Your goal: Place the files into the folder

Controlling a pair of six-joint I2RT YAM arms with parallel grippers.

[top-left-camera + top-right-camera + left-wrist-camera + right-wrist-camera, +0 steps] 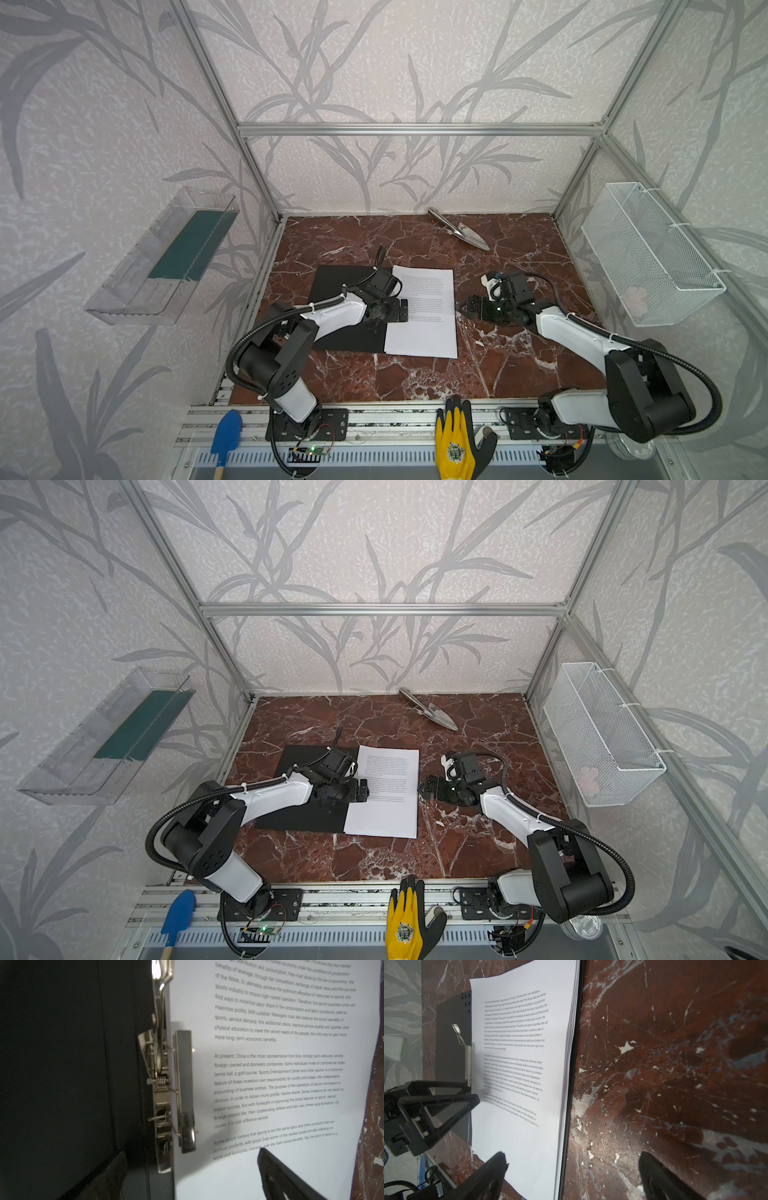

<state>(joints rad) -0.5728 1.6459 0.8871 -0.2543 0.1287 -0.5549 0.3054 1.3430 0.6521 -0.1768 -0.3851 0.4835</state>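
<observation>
- The files (424, 316) lie as a squared white stack on the right half of the opened folder (340, 286), mid-desk (478, 374). The folder's black left cover lies flat beside them.
- By the look of them, the sheets are light, limp and slick on one another. A corner pinch would likely fan or crease them, so the free long edge is the safer hold, or a flat press.
- The folder looks thin but stiffer, and its cover is best lifted by the outer edge.
- The left fingers (401, 311) are spread wide and empty over the spine. The right fingers (468, 308) are also wide and empty, just beside the stack's outer edge.
- Both wrist views show the metal clip (182, 1093), its bar lying over the paper's inner margin; whether it is clamped I cannot tell.
- Only the right wrist view shows the layered sheet edges, with a black folder strip beneath them. Both top views give the whole layout.
</observation>
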